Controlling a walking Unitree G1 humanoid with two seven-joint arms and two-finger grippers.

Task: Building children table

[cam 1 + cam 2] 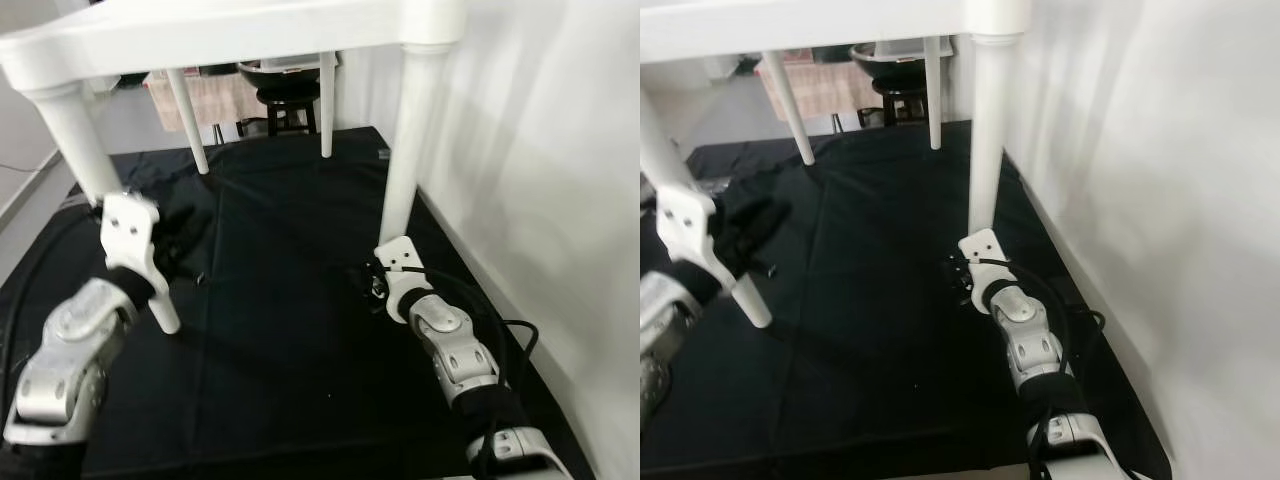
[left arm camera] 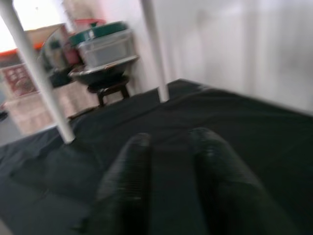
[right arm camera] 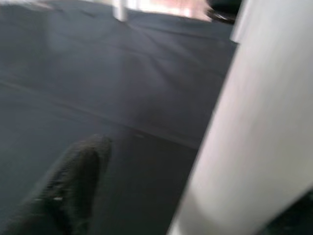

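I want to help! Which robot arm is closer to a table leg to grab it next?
Probably the right gripper: one white table leg sits right beside its finger. The left gripper points at bare black mat.

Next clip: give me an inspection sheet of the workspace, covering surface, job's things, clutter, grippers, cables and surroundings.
Surface: black mat spread on a table top, creased.
Job's things: white children's table standing upright on the mat, all four legs fitted; near left leg, near right leg.
Clutter: nothing seen on the mat.
Grippers: left gripper beside the near left leg, fingers apart, holding nothing; right gripper at the foot of the near right leg, finger state unclear.
Cables: black cable looping along the right arm.
Surroundings: white wall on the right; dark stool with a bowl and boxes behind the table.
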